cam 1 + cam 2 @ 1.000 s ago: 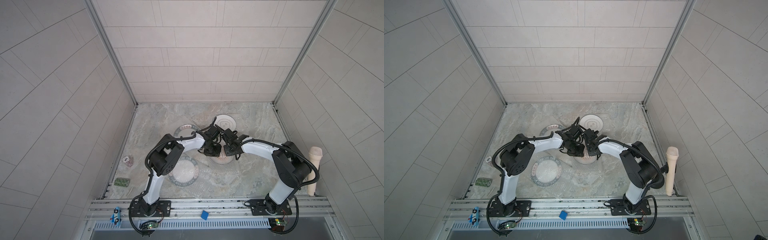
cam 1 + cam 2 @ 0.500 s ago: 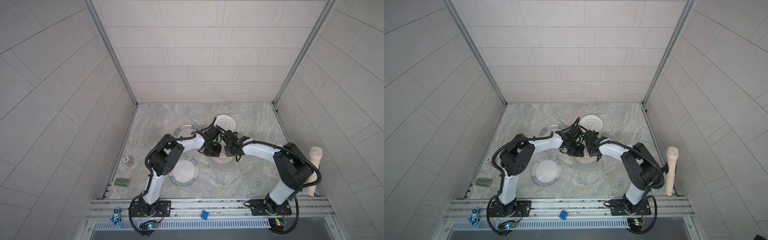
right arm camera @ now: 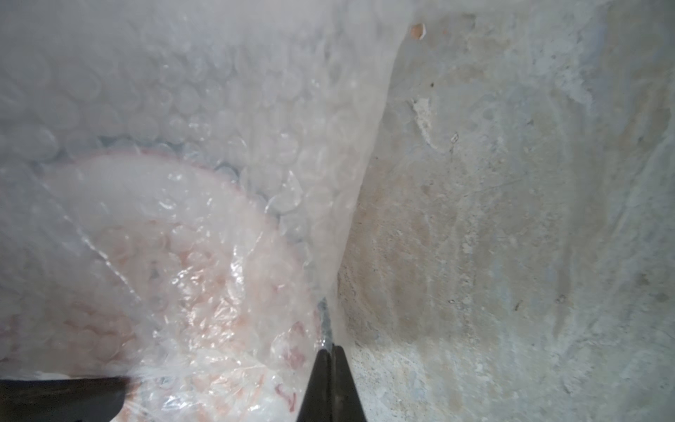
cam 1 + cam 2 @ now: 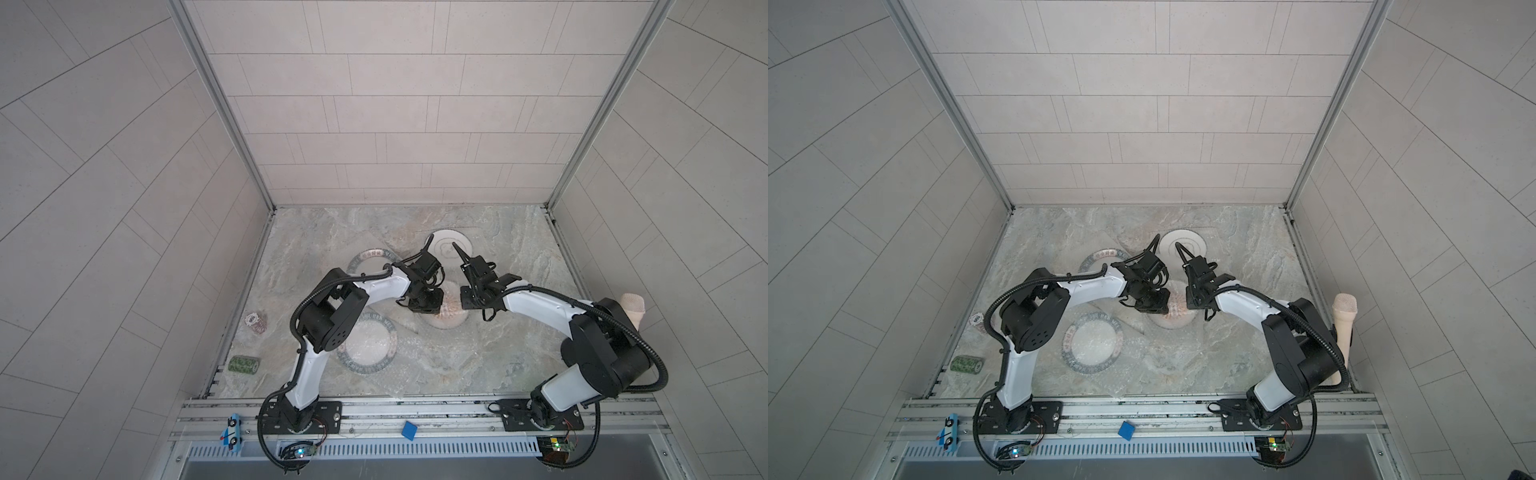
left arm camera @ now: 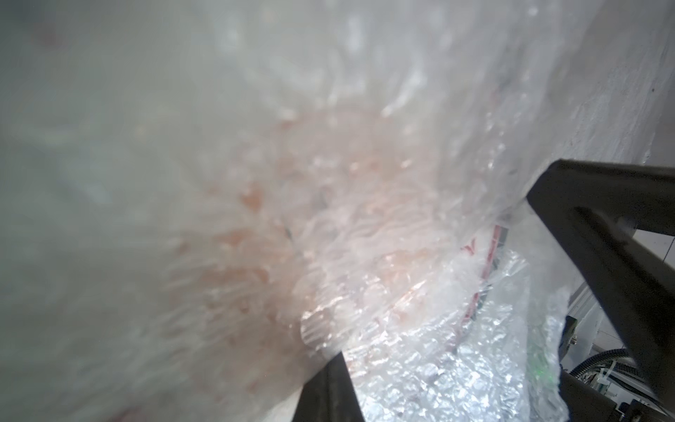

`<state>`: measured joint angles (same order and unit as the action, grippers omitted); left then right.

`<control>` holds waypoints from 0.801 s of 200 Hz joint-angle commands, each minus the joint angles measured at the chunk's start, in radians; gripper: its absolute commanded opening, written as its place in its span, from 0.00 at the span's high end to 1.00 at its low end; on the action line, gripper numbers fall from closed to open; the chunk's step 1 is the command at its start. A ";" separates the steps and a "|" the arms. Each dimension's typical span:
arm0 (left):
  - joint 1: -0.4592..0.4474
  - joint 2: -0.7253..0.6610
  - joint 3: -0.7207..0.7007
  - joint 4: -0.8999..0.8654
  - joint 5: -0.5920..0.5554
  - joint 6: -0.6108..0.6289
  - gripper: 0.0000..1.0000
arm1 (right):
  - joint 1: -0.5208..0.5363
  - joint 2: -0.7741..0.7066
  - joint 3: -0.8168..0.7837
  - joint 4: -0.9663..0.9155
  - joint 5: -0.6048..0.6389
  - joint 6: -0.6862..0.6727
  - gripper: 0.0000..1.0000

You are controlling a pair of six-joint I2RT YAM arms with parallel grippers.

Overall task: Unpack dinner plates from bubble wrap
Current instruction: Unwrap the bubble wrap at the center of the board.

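In both top views much of the sunburst plate (image 4: pixel 448 318) (image 4: pixel 1173 316) lies hidden under the two black wrist housings (image 4: pixel 478 291), and the fingertips above it cannot be made out. In the left wrist view the bubble wrap (image 5: pixel 365 237) blurs the plate's orange pattern, and away from the plate the sheet smears into featureless grey. The left gripper (image 5: pixel 328 383) and right gripper (image 3: pixel 330 380), close over the plate, are cut off by their pictures' edges. The lettered plate (image 4: pixel 365 351) beside the sunburst plate sits partly under the left arm (image 4: pixel 332 322); its lettering is too small to read.
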<state>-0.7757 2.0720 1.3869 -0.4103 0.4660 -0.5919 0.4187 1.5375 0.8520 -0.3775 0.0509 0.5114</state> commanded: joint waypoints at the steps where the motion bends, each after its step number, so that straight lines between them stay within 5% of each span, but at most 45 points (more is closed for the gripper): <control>1: -0.004 0.081 -0.043 -0.124 -0.099 -0.010 1.00 | -0.052 -0.040 -0.025 0.003 0.016 0.039 1.00; 74: -0.004 0.080 -0.043 -0.120 -0.092 -0.008 1.00 | -0.051 -0.064 -0.036 0.025 0.006 0.032 1.00; 112: -0.005 0.081 -0.046 -0.113 -0.087 -0.008 1.00 | 0.039 -0.082 0.037 -0.066 0.046 -0.034 0.65; 160: -0.004 0.078 -0.051 -0.106 -0.083 -0.007 1.00 | 0.116 0.037 0.049 -0.107 0.099 -0.020 0.48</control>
<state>-0.7757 2.0727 1.3872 -0.4080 0.4686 -0.5949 0.5106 1.5116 0.8951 -0.4110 0.0891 0.4816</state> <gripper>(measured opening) 0.043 0.517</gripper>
